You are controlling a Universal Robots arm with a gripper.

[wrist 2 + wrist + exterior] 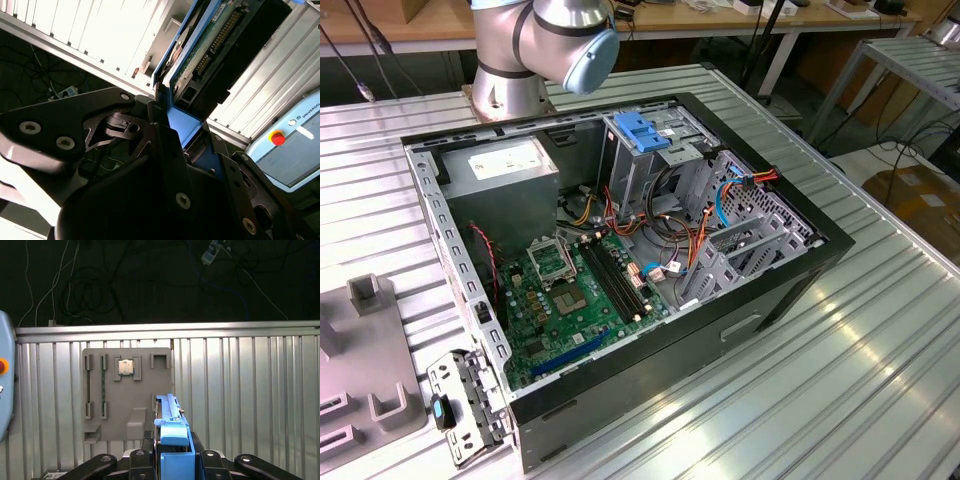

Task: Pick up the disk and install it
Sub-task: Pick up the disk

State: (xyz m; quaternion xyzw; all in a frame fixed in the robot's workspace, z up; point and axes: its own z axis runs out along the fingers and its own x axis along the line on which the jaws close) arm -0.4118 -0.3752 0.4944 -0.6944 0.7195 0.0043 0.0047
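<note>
The gripper [174, 458] is closed tight on the disk [170, 416], pinching its blue plastic side so it stands on edge, up off the ribbed metal table [250, 390], likely because a firm hold there stops it slipping or tipping.

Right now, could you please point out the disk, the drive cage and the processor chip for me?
disk [173, 437]: first wrist view, on its blue side rail.
drive cage [642, 132]: exterior view, on its light-blue plastic top.
processor chip [125, 367]: first wrist view, on its metal lid.
</note>
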